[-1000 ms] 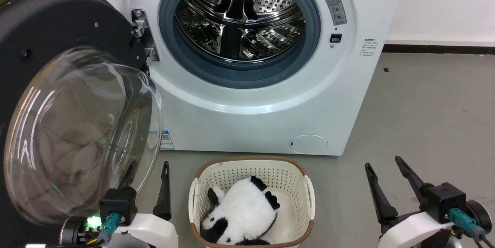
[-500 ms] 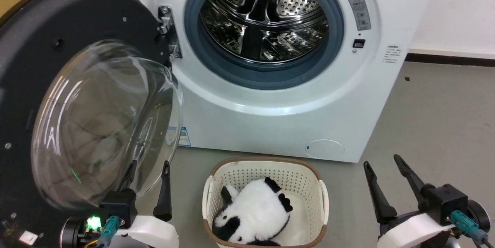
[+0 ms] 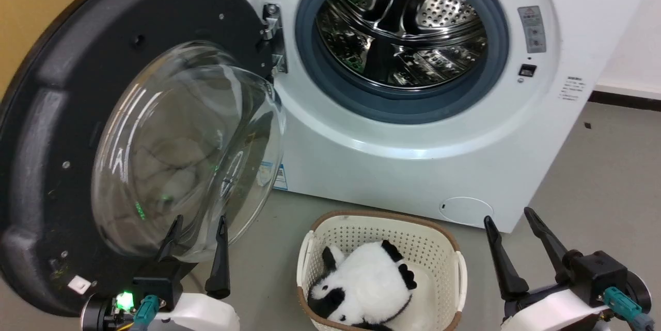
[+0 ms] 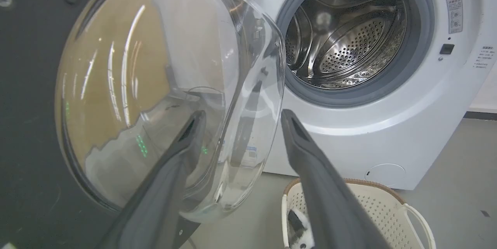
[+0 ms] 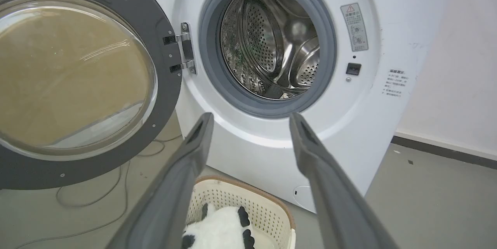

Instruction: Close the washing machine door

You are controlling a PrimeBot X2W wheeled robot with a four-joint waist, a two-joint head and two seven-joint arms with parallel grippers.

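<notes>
The washing machine door (image 3: 57, 114) hangs wide open at the head frame's left, hinged to the washing machine (image 3: 413, 166). I judge it heavy and rigid, its glass slippery, so I'd push the black rim. Left gripper (image 3: 200, 220) and right gripper (image 3: 507, 216) are both spread, empty. My right wrist view shows a cable (image 5: 97, 198) on the floor below the door, a spot the door covers in the head view
</notes>
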